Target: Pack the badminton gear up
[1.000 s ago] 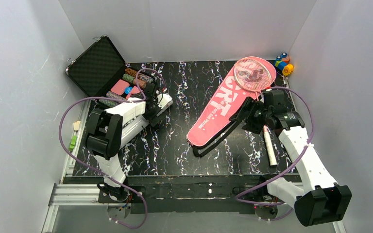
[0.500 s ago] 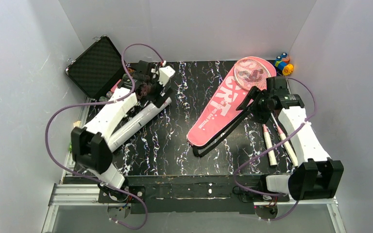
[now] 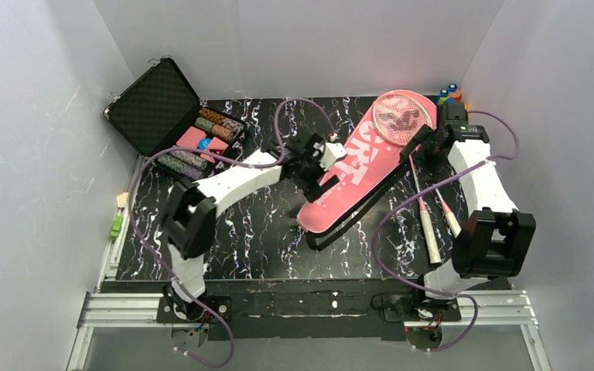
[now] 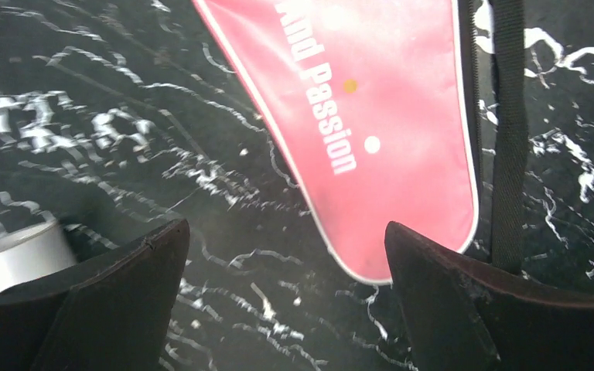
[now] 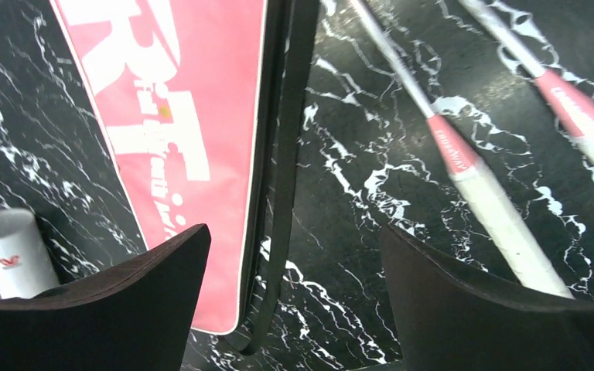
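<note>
Both our grippers gape empty: left gripper (image 4: 284, 225) above the pink bag (image 4: 371, 116), right gripper (image 5: 294, 228) over its black strap (image 5: 286, 193). We see the chip case (image 3: 155, 100) well left.

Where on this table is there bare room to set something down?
Widest bare patch: the near-left table, between the left arm and the pink bag's narrow end. A smaller one lies at the far edge, between the black case and the bag. Crowded: the right side, with racket handles and the right arm.

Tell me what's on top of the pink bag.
Stacked racket heads rest on the wide far end of the pink bag; handles lie on the table. Bag's inside is hidden.
</note>
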Available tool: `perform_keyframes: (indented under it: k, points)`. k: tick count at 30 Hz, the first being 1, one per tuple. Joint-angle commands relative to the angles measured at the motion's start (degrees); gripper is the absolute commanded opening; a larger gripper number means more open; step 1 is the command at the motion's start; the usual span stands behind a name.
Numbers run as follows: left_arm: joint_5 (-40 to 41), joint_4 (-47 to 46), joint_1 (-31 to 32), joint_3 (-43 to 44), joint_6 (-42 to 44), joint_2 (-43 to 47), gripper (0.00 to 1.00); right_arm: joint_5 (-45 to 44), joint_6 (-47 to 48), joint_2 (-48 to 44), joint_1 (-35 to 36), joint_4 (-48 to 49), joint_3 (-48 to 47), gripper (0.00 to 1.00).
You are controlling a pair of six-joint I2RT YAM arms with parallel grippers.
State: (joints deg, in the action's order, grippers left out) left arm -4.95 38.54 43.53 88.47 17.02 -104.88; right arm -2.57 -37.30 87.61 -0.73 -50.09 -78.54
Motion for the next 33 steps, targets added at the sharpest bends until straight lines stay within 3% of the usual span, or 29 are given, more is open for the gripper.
perform_keyframes:
  k: [1,4,13,24,26,29,33]
  points:
    - [-0.49,-4.59,1.69,8.25,-2.6,-6.65,0.98,1.93,-1.07,-3.97,-5.52,0.75,1.85,0.89]
    - [-1.15,-4.88,3.29,13.94,-2.99,-12.15,0.98,7.45,-1.7,-6.09,-9.55,2.53,4.59,0.9]
    - [-1.98,-6.2,8.83,22.47,-3.3,-22.68,0.98,10.88,-0.8,-7.85,-13.83,3.08,7.07,0.9]
    - [3.56,-9.98,9.21,21.6,0.05,-28.85,0.88,13.0,-2.26,-6.28,-14.03,4.73,7.07,0.91]
    - [4.11,-10.51,9.21,20.65,0.27,-28.35,0.73,13.34,-2.63,-6.31,-14.03,5.36,7.23,0.91]
    - [6.5,-12.65,9.04,16.86,0.52,-25.96,0.39,13.42,-2.67,-6.25,-13.94,5.86,7.63,0.91]
    - [7.34,-14.06,8.5,10.54,0.28,-21.62,0.13,13.93,-2.64,-6.1,-13.55,6.79,8.52,0.91]
